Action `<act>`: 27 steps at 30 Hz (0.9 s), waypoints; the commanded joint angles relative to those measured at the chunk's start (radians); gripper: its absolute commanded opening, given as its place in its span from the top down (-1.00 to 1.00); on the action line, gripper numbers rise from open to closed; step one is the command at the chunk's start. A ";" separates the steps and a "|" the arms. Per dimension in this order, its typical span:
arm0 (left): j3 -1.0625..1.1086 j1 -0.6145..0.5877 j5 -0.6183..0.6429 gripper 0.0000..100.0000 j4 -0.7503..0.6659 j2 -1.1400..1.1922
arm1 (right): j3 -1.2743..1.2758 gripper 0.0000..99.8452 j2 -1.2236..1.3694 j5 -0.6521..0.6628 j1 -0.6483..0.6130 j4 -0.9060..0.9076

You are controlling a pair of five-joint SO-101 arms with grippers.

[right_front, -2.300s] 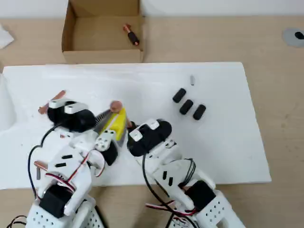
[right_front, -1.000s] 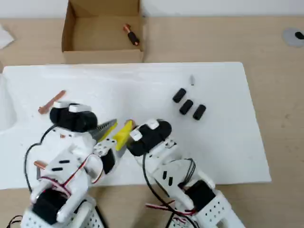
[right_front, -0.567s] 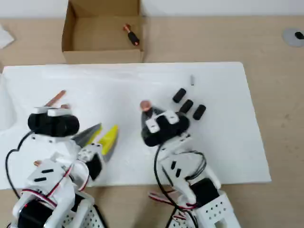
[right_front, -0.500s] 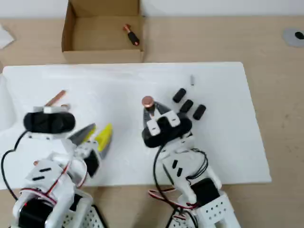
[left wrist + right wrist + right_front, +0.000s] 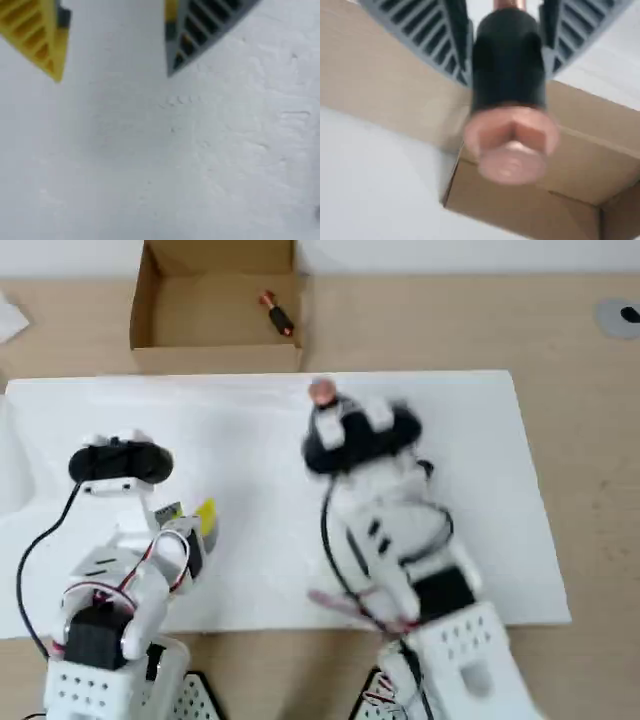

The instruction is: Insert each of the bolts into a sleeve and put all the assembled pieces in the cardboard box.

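A: Right end effector [image 5: 506, 60]?
B: Clamped on the black sleeve [image 5: 507, 87] with the copper bolt [image 5: 510, 150] through it, hex head out. It's at the white sheet's [image 5: 480, 540] far edge, near the cardboard box [image 5: 215, 360].
A: Handling?
B: Probably light and rigid. The smooth metal could slip, so grip the matte sleeve mid-body.
A: Left end effector [image 5: 115, 72]?
B: Open, empty, toward the bench's [image 5: 580, 440] front-left corner.

Looks to me like a lab or hobby bench: tan desk [image 5: 600, 440] with cable grommet [image 5: 618, 316] upper right, white board [image 5: 250, 420] across the middle, cardboard box [image 5: 215, 359] upper left, printed left arm [image 5: 115, 585] and right arm [image 5: 405, 545] with loose wiring along the bottom.
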 commanded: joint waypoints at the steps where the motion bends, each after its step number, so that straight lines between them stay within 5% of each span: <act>1: 0.041 -0.021 -0.028 0.71 -0.101 0.008 | -0.282 0.98 0.300 -0.020 0.019 -0.005; 27: 0.143 -0.012 -0.181 0.71 -0.184 0.012 | -1.621 0.98 1.747 0.063 0.059 -0.006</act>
